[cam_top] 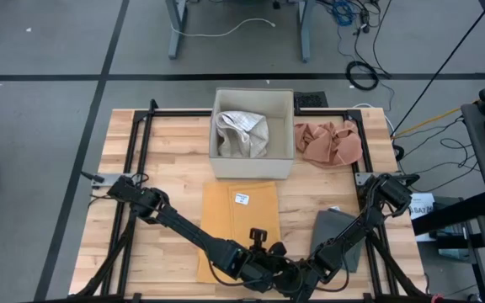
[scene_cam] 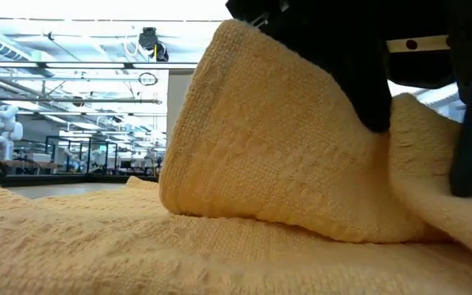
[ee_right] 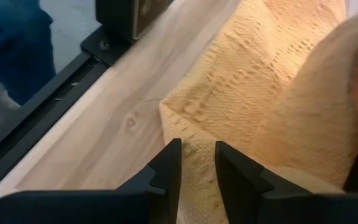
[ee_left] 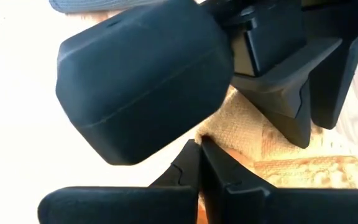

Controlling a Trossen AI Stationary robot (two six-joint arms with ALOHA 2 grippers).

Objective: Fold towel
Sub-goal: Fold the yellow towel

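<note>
A yellow towel (cam_top: 238,210) lies flat in the middle of the wooden table, with its near end lifted into a raised fold (scene_cam: 252,131). Both grippers meet at that near end. My left gripper (ee_left: 201,152) is shut on the towel near its edge. Close beside it, my right gripper (ee_right: 197,158) has its fingers nearly together with towel cloth between them. In the left wrist view the right arm's body hides most of the towel. My left gripper pinches a bit of the towel's near end (ee_left: 215,134) between its two fingertips, slanting down. The cloth rises off the table there; one layer or several, I cannot tell. My right gripper, still part open, is around the towel beside a raised corner (ee_right: 180,127), slanting down from the near right. Towel fills the narrow gap between the fingers (ee_right: 166,165). The cloth around it stands up in a fold while the rest lies on the table.
A cardboard box (cam_top: 251,167) holding a pale cloth (cam_top: 242,135) stands behind the towel. A pink cloth (cam_top: 328,143) lies at the far right and a grey cloth (cam_top: 337,236) at the near right. A person's blue trouser leg (ee_right: 11,43) shows beyond the table edge.
</note>
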